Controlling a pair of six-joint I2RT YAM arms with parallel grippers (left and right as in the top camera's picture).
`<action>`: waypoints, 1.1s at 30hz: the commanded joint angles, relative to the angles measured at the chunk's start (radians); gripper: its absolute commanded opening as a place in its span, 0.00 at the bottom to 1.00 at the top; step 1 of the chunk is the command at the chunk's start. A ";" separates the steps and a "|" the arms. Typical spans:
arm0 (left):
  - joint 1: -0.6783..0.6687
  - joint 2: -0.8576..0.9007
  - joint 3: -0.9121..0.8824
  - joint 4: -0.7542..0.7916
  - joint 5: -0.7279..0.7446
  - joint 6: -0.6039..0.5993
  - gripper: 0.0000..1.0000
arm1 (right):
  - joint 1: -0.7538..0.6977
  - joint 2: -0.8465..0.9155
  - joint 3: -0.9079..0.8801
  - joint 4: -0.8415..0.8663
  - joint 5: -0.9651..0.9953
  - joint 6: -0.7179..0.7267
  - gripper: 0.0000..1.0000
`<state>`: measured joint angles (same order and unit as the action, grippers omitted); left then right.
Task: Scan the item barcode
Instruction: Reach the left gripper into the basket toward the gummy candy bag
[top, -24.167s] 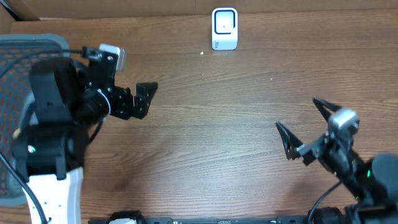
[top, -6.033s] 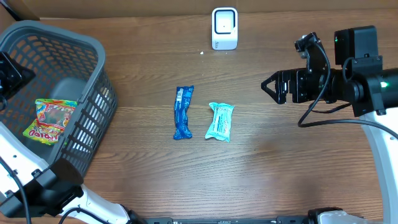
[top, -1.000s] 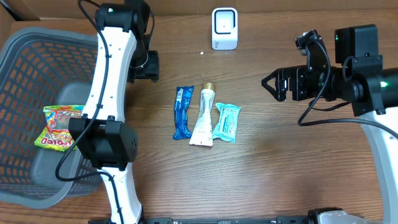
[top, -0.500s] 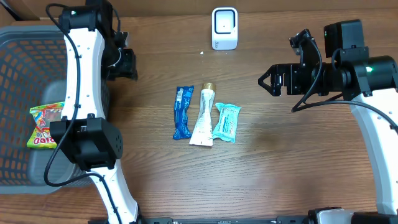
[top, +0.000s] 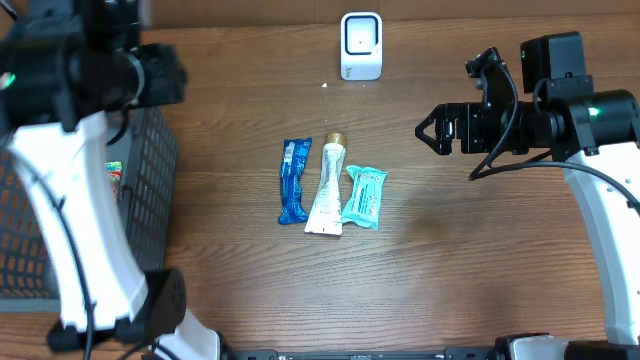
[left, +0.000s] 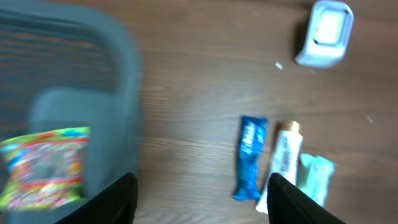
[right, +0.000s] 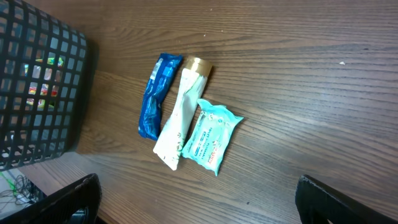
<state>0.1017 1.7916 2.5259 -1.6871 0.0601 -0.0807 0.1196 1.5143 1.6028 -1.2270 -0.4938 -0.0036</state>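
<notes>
Items lie mid-table, blue packet (top: 294, 181), tube (top: 326, 187), teal packet (top: 363, 195), long axes running near to far; right gripper (top: 432, 133), jaws wide and empty, hangs to their right, closer than left gripper (left: 204, 180), half-open and empty by the basket (top: 148, 175)

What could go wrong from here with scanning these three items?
The blue packet, white tube and teal packet lie tight side by side, so the open right hand may drag a neighbour when grabbing one. No barcode is legible here, so an item might face the scanner wrongly.
</notes>
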 joint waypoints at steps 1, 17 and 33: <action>0.083 -0.105 -0.092 -0.003 -0.176 -0.071 0.59 | 0.005 -0.004 0.026 -0.001 -0.008 0.001 1.00; 0.532 -0.129 -0.744 0.478 -0.167 -0.062 0.60 | 0.005 -0.004 0.026 0.013 -0.006 -0.003 1.00; 0.533 -0.127 -1.341 1.053 -0.198 0.182 0.85 | 0.005 -0.004 0.026 0.025 -0.003 -0.003 1.00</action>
<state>0.6350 1.6703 1.2434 -0.6888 -0.1253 0.0139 0.1196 1.5143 1.6028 -1.2049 -0.4938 -0.0036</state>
